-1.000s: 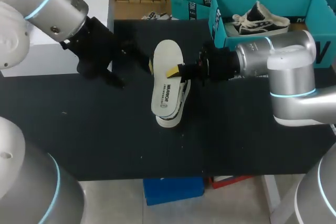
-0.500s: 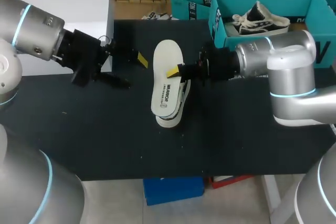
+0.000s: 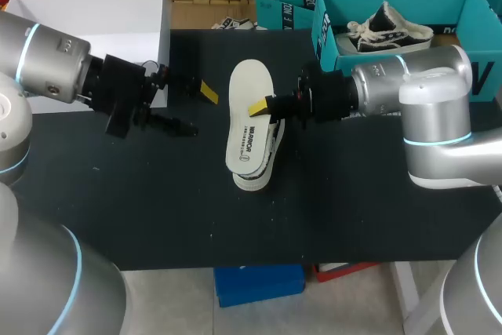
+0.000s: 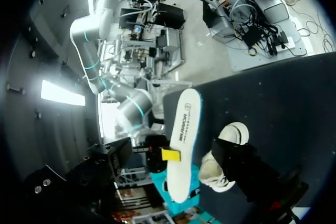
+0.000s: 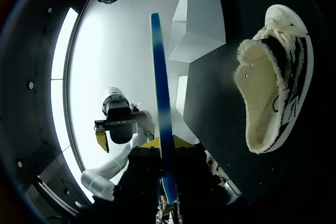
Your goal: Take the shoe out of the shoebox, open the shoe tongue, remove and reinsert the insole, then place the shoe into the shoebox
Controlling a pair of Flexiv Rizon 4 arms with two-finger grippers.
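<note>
Above the counter's (image 3: pixel 157 209) middle my right hand (image 3: pixel 263 107) pinches the insole (image 3: pixel 249 115) by its edge, over the shoe (image 3: pixel 259 176). My left hand (image 3: pixel 196 109) hangs spread at nine o'clock. So thin a grip could let the insole twist and miss the shoe. Only the right wrist view shows the fleecy opening (image 5: pixel 260 98); the head view hides it.

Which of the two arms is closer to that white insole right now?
Right. The right gripper is clamped on the edge of the insole, holding it above the shoe. The left gripper hangs open on the insole's other side, not touching it.
</note>
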